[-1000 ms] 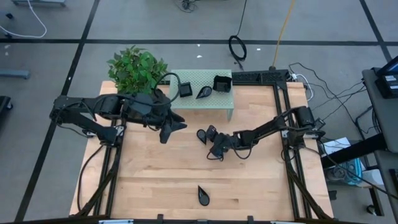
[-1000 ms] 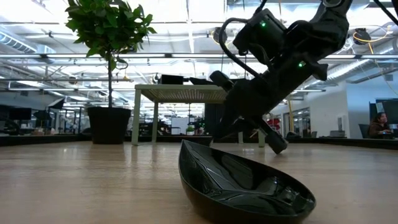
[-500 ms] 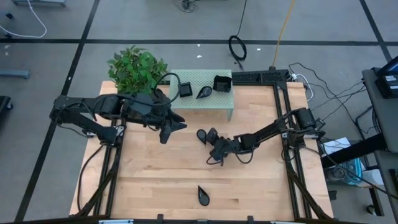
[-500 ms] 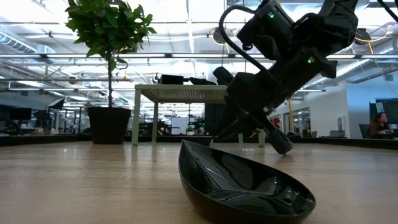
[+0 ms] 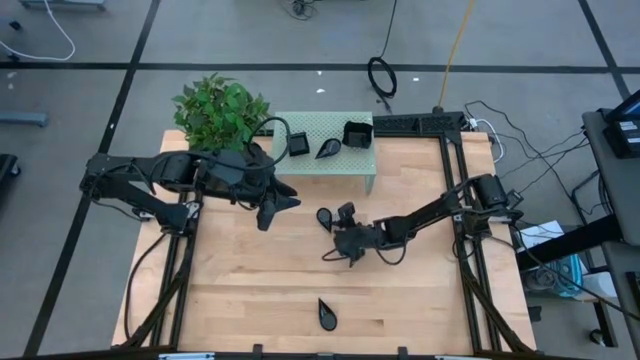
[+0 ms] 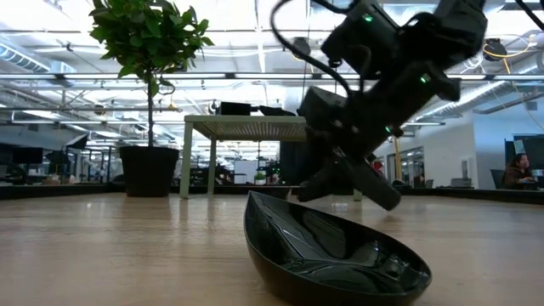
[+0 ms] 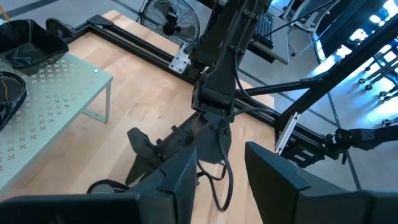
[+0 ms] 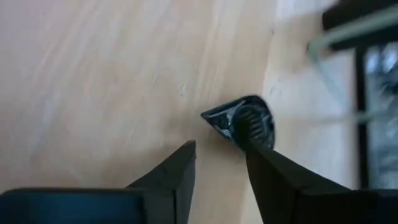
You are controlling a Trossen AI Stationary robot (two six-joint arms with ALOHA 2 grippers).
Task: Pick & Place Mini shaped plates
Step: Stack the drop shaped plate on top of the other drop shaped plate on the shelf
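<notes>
A black teardrop plate (image 5: 325,217) lies on the wooden table just near of the green stand; it also shows in the right wrist view (image 8: 244,119). My right gripper (image 5: 334,250) is open beside it, low over the table; one finger (image 8: 273,174) lies in front of the plate's edge in its wrist view, and I cannot tell if they touch. A second teardrop plate (image 5: 327,314) rests near the front edge and fills the low view's foreground (image 6: 331,251). My left gripper (image 5: 275,205) is open and empty, above the table left of the stand.
The green perforated stand (image 5: 350,165) at the back carries a square plate (image 5: 298,146), a teardrop plate (image 5: 327,150) and a wavy-edged plate (image 5: 357,133). A potted plant (image 5: 220,110) stands at the back left. A person (image 6: 517,172) sits far off in the room.
My right gripper has moved a little toward the table's near edge and opened. The plates have stayed where they were.
</notes>
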